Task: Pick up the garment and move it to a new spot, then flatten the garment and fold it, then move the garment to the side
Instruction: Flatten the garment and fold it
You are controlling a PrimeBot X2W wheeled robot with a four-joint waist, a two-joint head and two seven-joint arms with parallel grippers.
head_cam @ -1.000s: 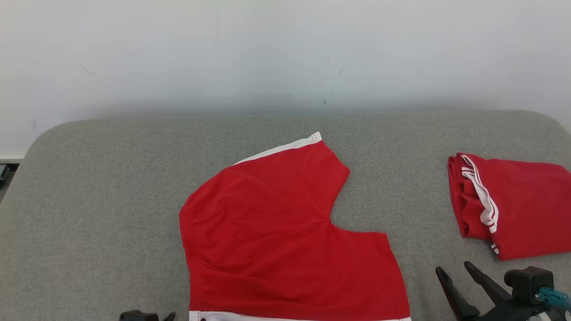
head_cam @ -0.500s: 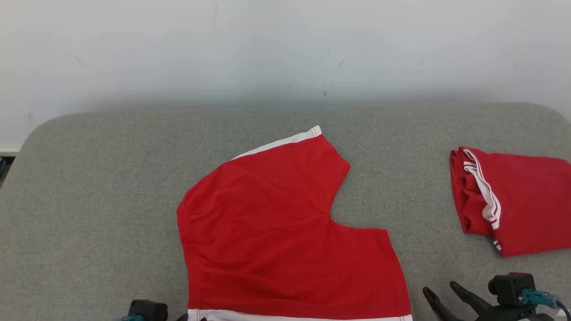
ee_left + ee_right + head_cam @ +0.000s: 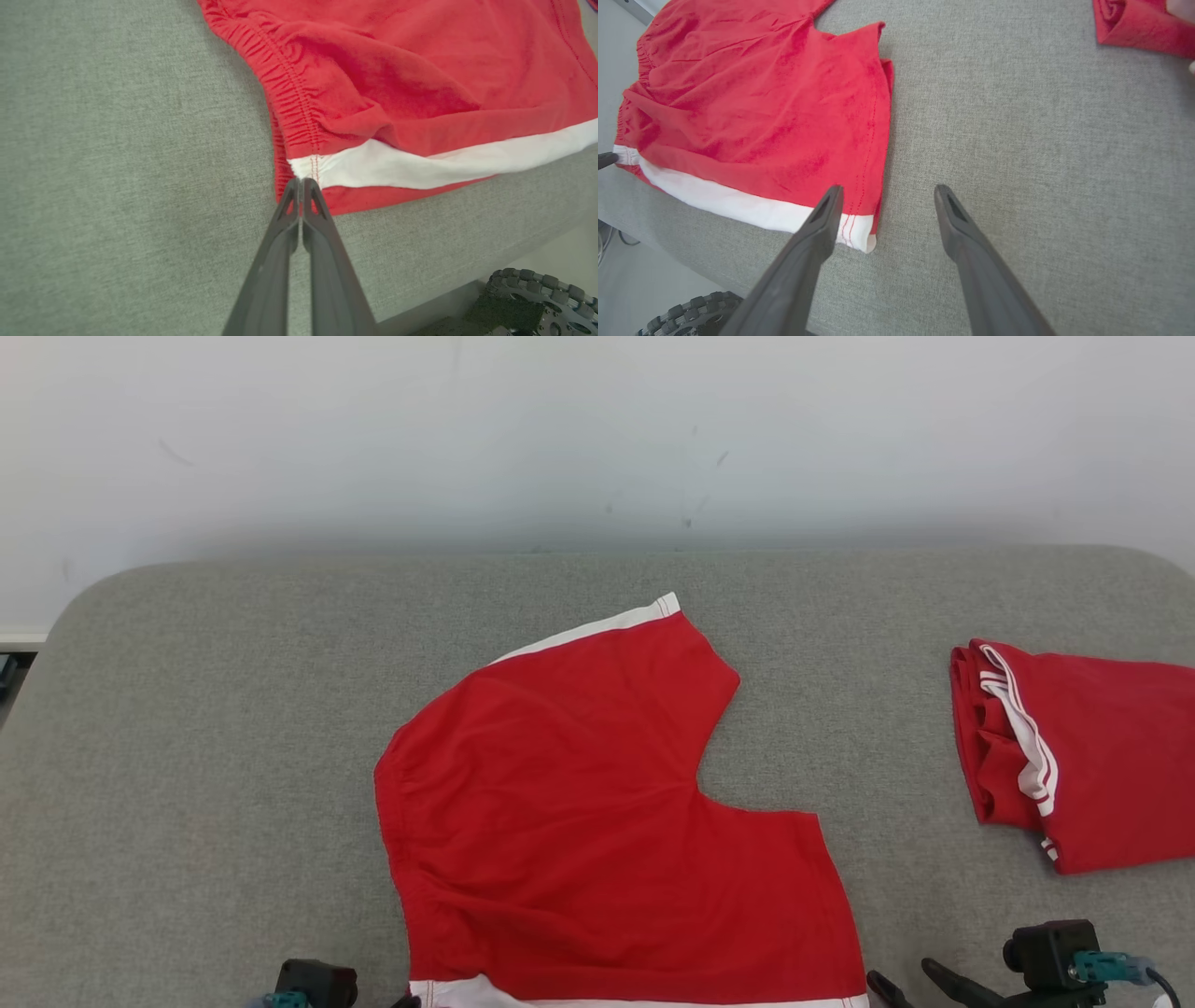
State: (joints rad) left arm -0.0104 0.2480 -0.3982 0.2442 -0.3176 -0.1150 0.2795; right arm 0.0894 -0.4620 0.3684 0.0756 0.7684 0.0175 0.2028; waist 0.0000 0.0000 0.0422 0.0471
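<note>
Left gripper (image 3: 301, 179) clamped on a garment (image 3: 579, 821) corner, still low over the table. Right gripper (image 3: 888, 189), spread apart, has dropped beside the other corner. Fold apparently starting.

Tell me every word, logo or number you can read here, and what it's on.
None: there are no words, numbers or logos to read in these pictures.
The shorts carry only a plain white band.
The folded garment shows only white stripes.
The cushion has no markings.
</note>
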